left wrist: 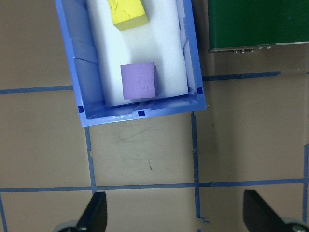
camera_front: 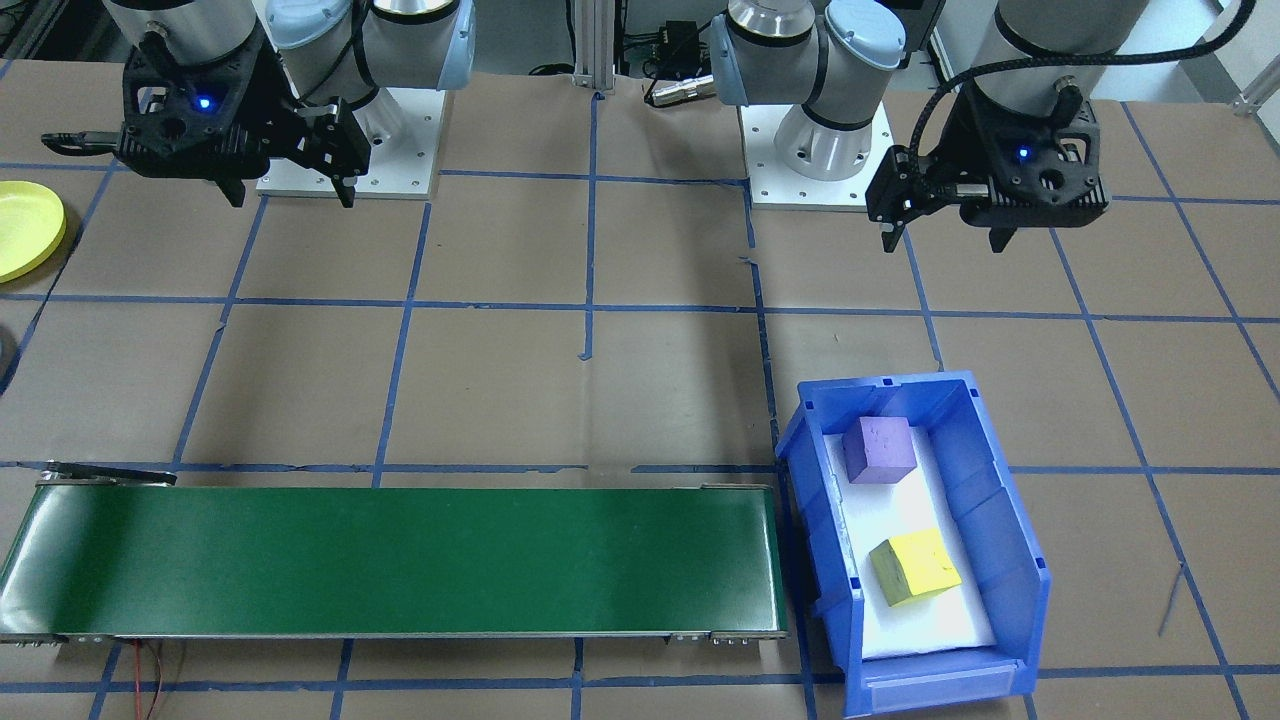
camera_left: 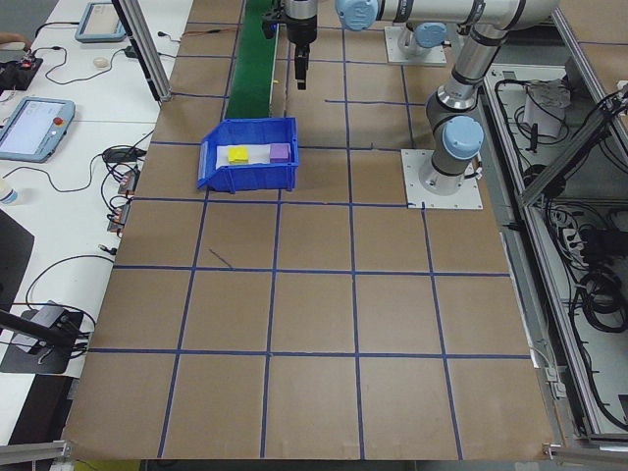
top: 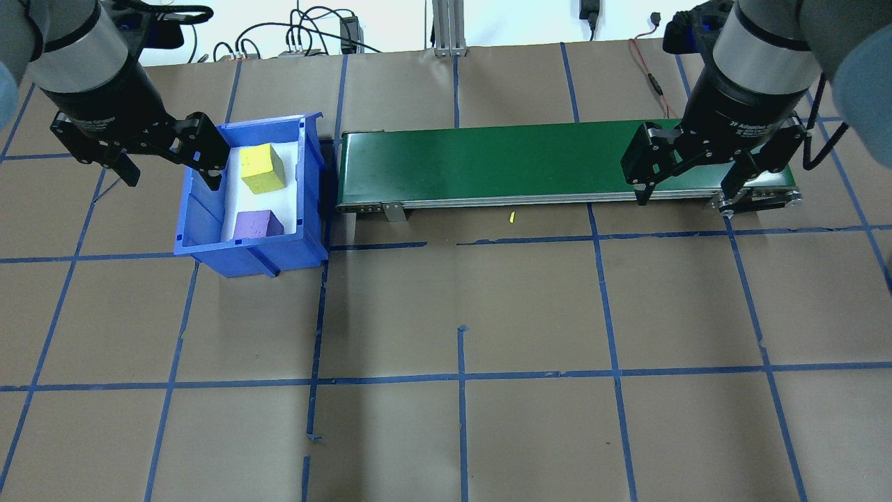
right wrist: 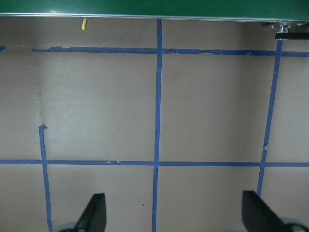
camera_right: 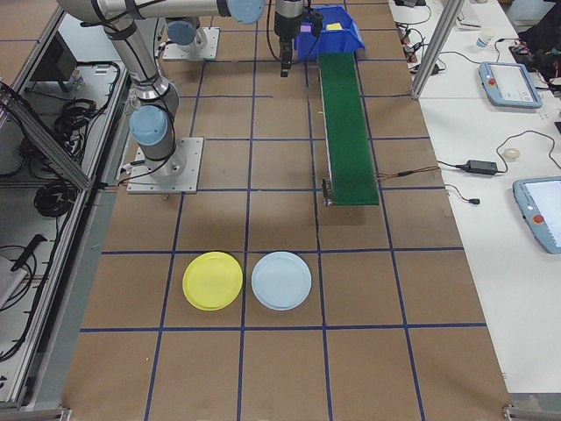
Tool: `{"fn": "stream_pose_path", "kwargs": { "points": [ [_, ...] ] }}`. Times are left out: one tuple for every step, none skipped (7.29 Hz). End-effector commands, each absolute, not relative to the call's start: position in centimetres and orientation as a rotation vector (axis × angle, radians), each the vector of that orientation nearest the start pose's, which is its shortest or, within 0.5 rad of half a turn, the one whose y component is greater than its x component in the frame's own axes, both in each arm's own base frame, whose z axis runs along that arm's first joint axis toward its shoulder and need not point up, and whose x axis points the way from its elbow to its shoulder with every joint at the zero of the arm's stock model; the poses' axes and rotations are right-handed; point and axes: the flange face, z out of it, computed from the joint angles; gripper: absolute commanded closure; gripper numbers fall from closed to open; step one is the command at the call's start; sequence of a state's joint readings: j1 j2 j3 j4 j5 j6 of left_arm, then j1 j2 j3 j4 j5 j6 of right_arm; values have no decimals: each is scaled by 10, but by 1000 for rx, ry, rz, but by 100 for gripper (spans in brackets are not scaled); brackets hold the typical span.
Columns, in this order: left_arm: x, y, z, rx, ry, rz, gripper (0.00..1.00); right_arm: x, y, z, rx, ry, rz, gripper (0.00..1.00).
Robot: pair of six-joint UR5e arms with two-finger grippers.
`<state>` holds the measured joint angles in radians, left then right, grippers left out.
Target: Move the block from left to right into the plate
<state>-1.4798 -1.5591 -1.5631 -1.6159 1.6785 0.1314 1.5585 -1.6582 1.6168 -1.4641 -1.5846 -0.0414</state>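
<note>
Beside blue bin [camera_front: 985,500], green conveyor [camera_front: 400,560] — pale-blue plate [camera_right: 281,280] apart

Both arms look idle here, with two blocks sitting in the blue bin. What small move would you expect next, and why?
Probably the left gripper shifts over the blue bin and lowers toward the purple block. Its jaws are open and empty beside the bin, and both the purple and the yellow block still lie inside. The conveyor belt is bare, and the yellow plate lies past its far end.

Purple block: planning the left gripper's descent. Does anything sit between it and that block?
Nothing visible does. The left gripper, open, hangs above the table beside the bin; the purple block lies uncovered inside, apart from the yellow block.
</note>
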Motion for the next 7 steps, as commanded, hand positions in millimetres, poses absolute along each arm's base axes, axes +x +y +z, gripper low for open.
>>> {"fn": "stream_pose_path", "kwargs": {
  "points": [
    [-53, -559, 438, 15, 3036, 29, 0, 126, -449, 496, -47, 3152, 102, 0],
    [-56, -591, 401, 4, 3106, -14, 0, 126, -449, 496, -47, 3152, 102, 0],
    [-52, -611, 372, 7, 3114, -26, 0, 126, -449, 496, -47, 3152, 102, 0],
    [-48, -627, 343, 4, 3112, -20, 0, 126, -449, 496, -47, 3152, 105, 0],
    [-46, -635, 327, -5, 3113, -6, 0, 126, -449, 496, -47, 3152, 102, 0],
    [-43, -643, 313, -14, 3111, -1, 0, 126, -450, 496, -44, 3152, 102, 0],
    [-36, -653, 306, -48, 3108, -29, 0, 126, -450, 496, -44, 3152, 102, 0]
  ]
}}
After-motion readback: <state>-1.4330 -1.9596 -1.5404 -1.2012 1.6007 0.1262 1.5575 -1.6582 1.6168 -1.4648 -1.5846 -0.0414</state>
